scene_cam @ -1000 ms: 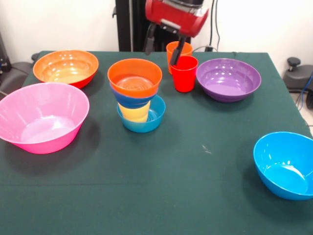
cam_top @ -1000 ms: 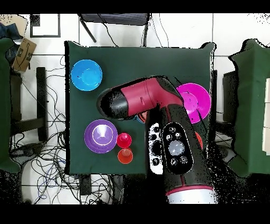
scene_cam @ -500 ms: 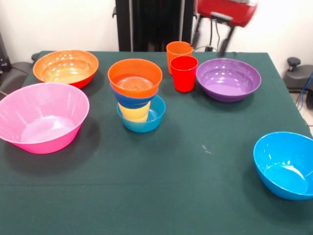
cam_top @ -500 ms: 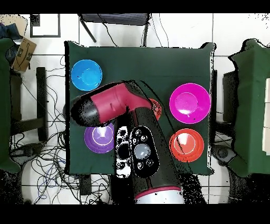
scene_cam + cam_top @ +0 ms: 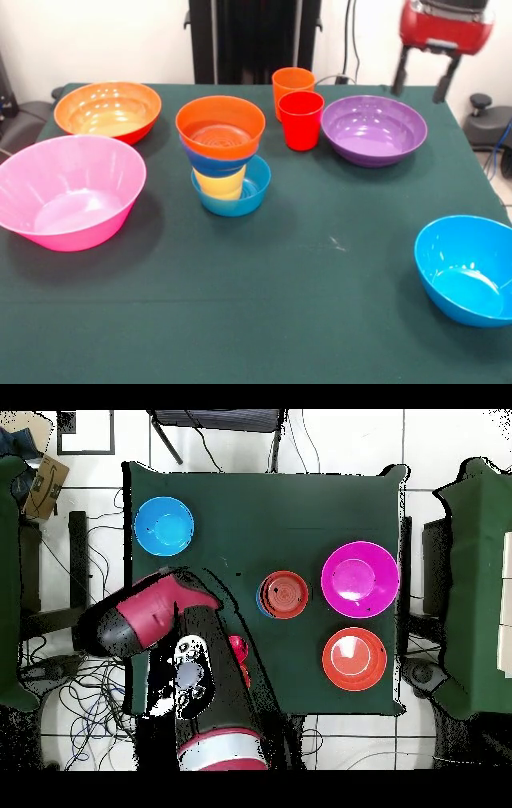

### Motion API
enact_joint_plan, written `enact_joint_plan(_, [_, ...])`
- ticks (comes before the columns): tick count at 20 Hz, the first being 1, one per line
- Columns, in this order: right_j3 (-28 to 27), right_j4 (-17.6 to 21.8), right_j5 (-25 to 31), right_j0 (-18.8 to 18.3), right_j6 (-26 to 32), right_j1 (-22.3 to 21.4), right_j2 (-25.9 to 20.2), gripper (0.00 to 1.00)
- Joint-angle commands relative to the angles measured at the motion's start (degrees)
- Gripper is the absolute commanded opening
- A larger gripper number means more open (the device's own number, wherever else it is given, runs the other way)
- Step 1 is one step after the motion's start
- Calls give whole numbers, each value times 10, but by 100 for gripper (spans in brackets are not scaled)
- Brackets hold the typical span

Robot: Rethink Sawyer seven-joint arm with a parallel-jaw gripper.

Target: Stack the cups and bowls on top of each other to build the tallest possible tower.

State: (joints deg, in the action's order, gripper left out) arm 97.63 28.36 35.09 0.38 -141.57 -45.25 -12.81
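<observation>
The tower [image 5: 222, 156] stands mid-table: a small blue bowl holds a yellow cup, with a blue bowl and a small orange bowl [image 5: 221, 126] on top. From overhead the tower [image 5: 283, 594] shows its orange top. Behind it, the red cup [image 5: 302, 120] stands in front of the orange cup [image 5: 292, 81]. The purple bowl [image 5: 374, 130] sits to their right. My gripper [image 5: 418, 85] hangs open and empty above the table's far right corner, beyond the purple bowl. In the overhead view the arm [image 5: 150, 622] covers the purple bowl and most of the cups.
The large pink bowl [image 5: 68, 190] and large orange bowl [image 5: 108, 110] sit at the left. A bright blue bowl [image 5: 468, 268] lies at the near right edge. Overhead, the pink bowl [image 5: 360, 576], orange bowl [image 5: 353, 658] and blue bowl [image 5: 164, 525] show uncovered.
The arm has swung away from above the red and orange cups, rightward in the front view, past the purple bowl. It carries nothing. No cup or bowl has moved.
</observation>
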Motion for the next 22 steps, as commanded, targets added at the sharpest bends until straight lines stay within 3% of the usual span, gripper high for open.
enact_joint_plan(1, [19, 19, -106, 79, -206, 113, 94, 100])
enact_joint_plan(7, [-19, -11, -130, 140, -217, 166, 154, 100])
enact_joint_plan(13, [-17, -42, -101, 139, -182, 149, 153, 100])
enact_joint_plan(22, [-37, -62, -131, 140, -158, 185, 158, 100])
